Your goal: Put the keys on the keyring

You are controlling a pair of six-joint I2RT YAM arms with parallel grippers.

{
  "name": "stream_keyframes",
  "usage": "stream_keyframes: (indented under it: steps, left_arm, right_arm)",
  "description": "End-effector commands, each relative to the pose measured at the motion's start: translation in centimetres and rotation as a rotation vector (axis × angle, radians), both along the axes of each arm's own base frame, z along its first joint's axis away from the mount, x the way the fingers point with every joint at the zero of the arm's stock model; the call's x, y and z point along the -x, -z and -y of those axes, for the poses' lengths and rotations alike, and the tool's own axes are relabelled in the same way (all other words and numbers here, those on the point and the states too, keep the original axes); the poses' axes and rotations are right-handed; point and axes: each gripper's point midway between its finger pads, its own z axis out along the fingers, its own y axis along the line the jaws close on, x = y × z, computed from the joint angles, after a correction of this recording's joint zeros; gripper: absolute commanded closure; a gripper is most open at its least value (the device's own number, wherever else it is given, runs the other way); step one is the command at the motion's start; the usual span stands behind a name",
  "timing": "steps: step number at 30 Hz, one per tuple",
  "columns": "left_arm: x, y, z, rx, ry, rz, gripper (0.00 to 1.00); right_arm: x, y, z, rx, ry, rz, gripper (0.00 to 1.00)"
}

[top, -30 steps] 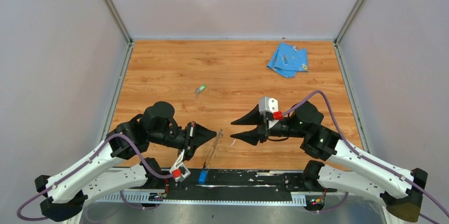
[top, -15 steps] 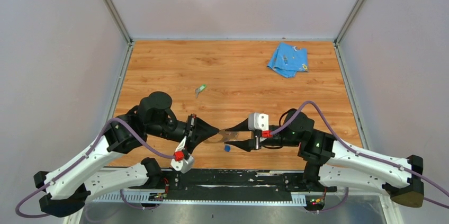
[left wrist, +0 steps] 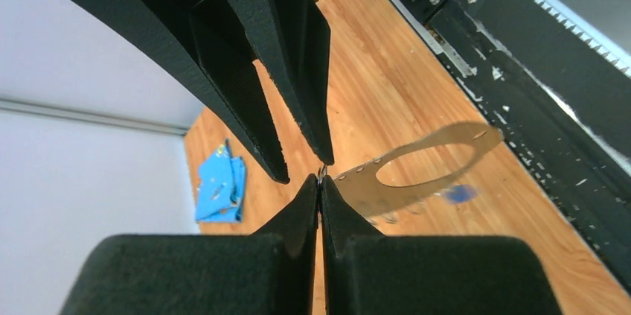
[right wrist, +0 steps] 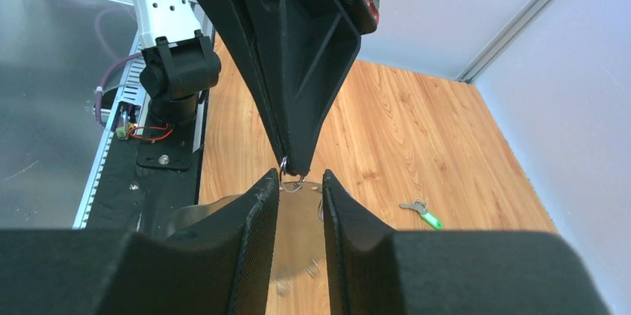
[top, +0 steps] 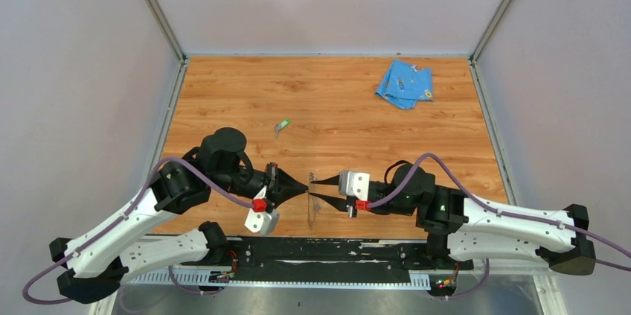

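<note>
The left gripper (left wrist: 320, 183) is seen pressed together on the top of the keyring (left wrist: 476, 138), which is held hanging above the bench (right wrist: 417, 129). The right gripper (right wrist: 298, 181) is set with its jaws apart on either side of that pinched top (nothing is clamped). A blue key (left wrist: 456, 194) is seen blurred at the band's lower edge. The green key (right wrist: 424, 213) is found lying on the bench, well apart.
</note>
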Motion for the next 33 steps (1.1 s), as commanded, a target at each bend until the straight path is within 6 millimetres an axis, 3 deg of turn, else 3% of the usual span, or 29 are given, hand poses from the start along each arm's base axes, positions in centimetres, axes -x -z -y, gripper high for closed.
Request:
stream_keyframes:
  steps: [1, 11, 18, 27, 33]
  left_arm:
    - [0.2, -1.8, 0.4, 0.045, -0.024, -0.067, 1.0]
    - [-0.8, -3.4, 1.0, 0.108, -0.119, -0.169, 1.0]
    - [-1.0, -4.1, 1.1, 0.143, -0.147, -0.212, 1.0]
    - [-0.9, -4.2, 1.0, 0.153, -0.153, -0.221, 1.0]
    - [-1.4, -4.3, 1.1, 0.175, -0.188, -0.24, 1.0]
  right_arm:
    - [-0.2, -1.7, -0.2, -0.027, 0.028, 0.04, 0.71]
    - [-0.8, -0.7, -0.4, 0.03, 0.069, 0.005, 0.75]
    - [-2.7, -1.0, 0.0, 0.03, 0.186, -0.021, 0.99]
    - [-3.8, -1.7, 1.1, -0.006, 0.27, -0.048, 0.99]
    - [-3.6, -2.8, 1.7, -0.078, 0.265, -0.069, 1.0]
